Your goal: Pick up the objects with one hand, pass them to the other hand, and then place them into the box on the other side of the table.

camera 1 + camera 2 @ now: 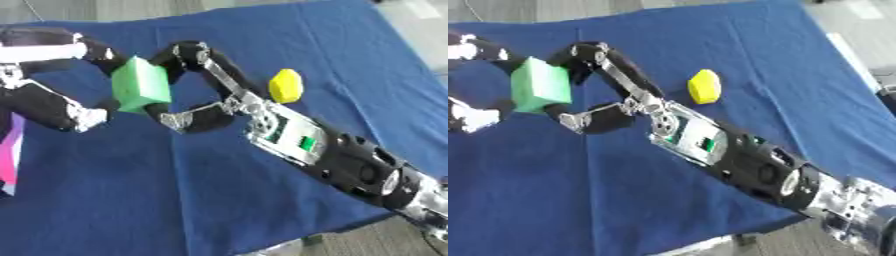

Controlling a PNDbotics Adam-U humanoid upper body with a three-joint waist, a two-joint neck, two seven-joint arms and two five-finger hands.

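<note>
— Green block [140,85] first: you are holding it up above the blue-covered surface [219,200] at the upper left, between both hands. Your right hand [197,87] is curling its fingers [188,52] over the block's top edge while the thumb is closing in from below, so that hand is gripping the block. Your left hand [66,82] is meeting it from the other side, with one dark fingertip touching the top corner and another the lower edge; I am reading that as still open, not yet a pinch.

— How is it likely handling?

— I am judging it to be light and stiff, with flat, smooth faces that could be slipping against the fingertips. You are best pressing on two opposite flat faces, not on corners, before one hand lets go.

— And the count?

— I am counting two objects: one green block in the right hand, and one yellow faceted piece [285,86] lying on the cloth just beyond your right forearm, untouched. It is looking small, rigid and light too; take it across its broad sides. A pink-and-white edge [10,150] is showing at the far left; whether that is the box, I cannot tell.
</note>
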